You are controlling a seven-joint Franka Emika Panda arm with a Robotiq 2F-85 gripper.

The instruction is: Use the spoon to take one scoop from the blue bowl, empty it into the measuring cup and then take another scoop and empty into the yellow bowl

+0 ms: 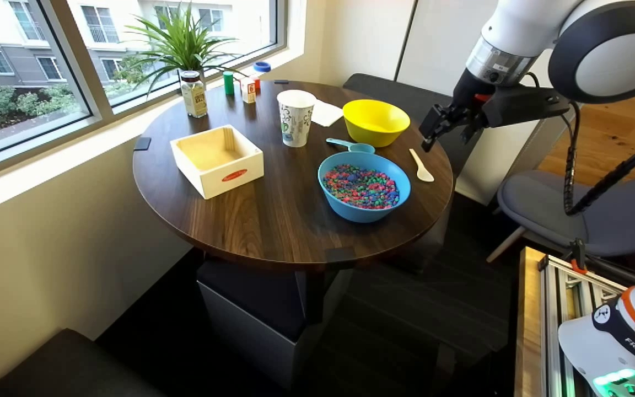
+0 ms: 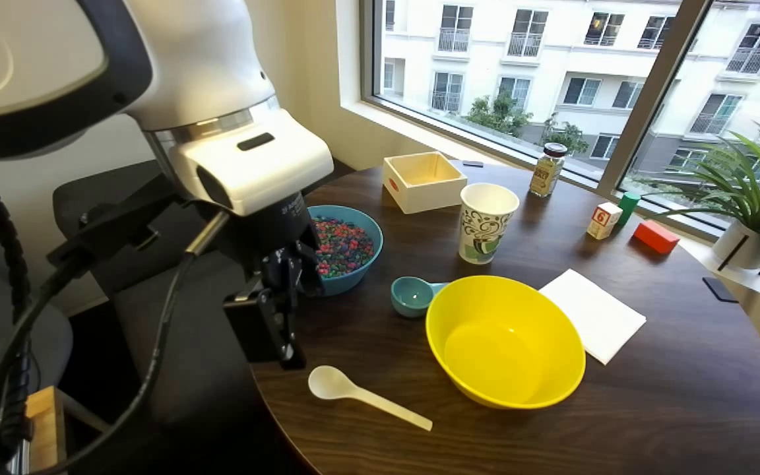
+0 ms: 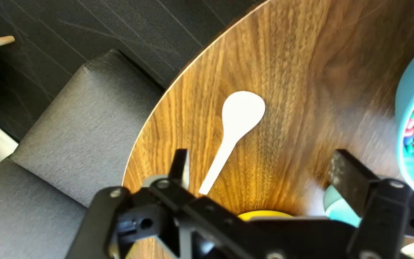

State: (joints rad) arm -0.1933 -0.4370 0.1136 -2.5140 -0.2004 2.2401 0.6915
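Flat on the dark wooden table lies the white spoon (image 1: 421, 170), its handle end close to the left finger in the wrist view, where the whole spoon (image 3: 243, 111) shows. My gripper (image 3: 261, 154) hangs above the table near it, open, with nothing held between its fingers. The blue bowl (image 1: 361, 214), holding small multicoloured pieces, stands beside the spoon. A small light-blue measuring cup (image 2: 411, 297) with a handle sits between that bowl and the yellow bowl (image 2: 505, 356), which looks empty. In the wrist view the gripper hides most of the yellow bowl and part of the measuring cup.
A patterned paper cup (image 1: 295, 118) stands behind the measuring cup. Farther off are a square wooden box (image 1: 232, 179), a spice jar (image 1: 194, 99) and small blocks. A white napkin (image 2: 591, 313) lies by the yellow bowl. The spoon is near the round table's edge, with grey chairs beyond.
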